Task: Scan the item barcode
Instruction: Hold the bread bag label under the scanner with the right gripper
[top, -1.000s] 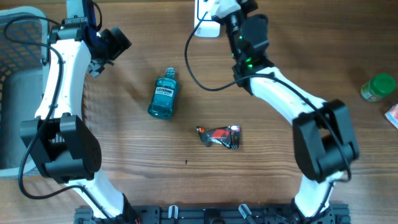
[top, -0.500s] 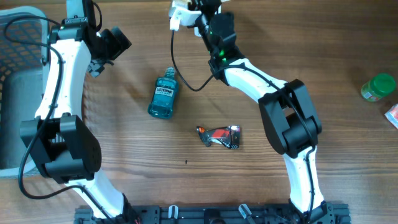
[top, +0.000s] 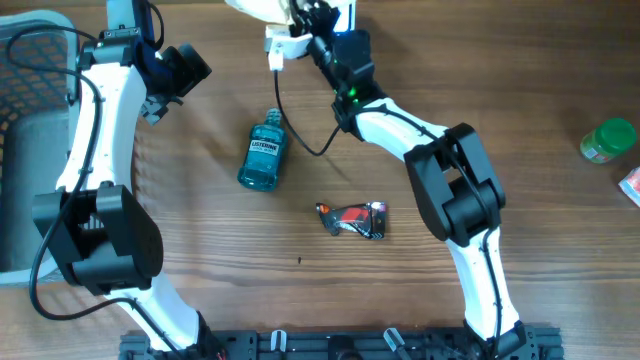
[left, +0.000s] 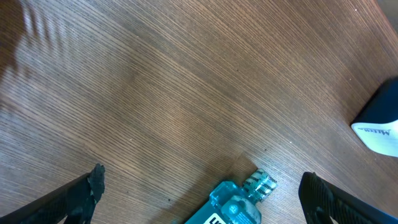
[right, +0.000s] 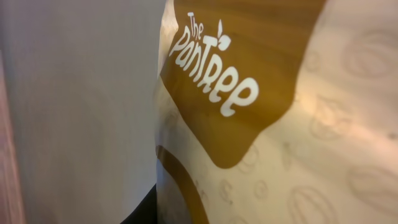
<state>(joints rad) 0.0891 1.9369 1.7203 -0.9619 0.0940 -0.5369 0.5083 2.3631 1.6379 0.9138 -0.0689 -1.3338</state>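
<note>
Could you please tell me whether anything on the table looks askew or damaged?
The mouthwash bottle lies on its side rather than upright, and the snack wrapper nearby looks crumpled. Nothing appears spilled.

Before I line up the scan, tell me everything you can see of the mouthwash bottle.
The mouthwash bottle is a small flask of see-through teal plastic, apparently full of blue-green liquid. It lies flat on its side on the wooden table, label face up, with its ribbed cap pointing toward the far edge. The label shows a white band with dark lettering; no barcode is visible on this upward face. It rests on the table alone, and nothing holds it.
</note>
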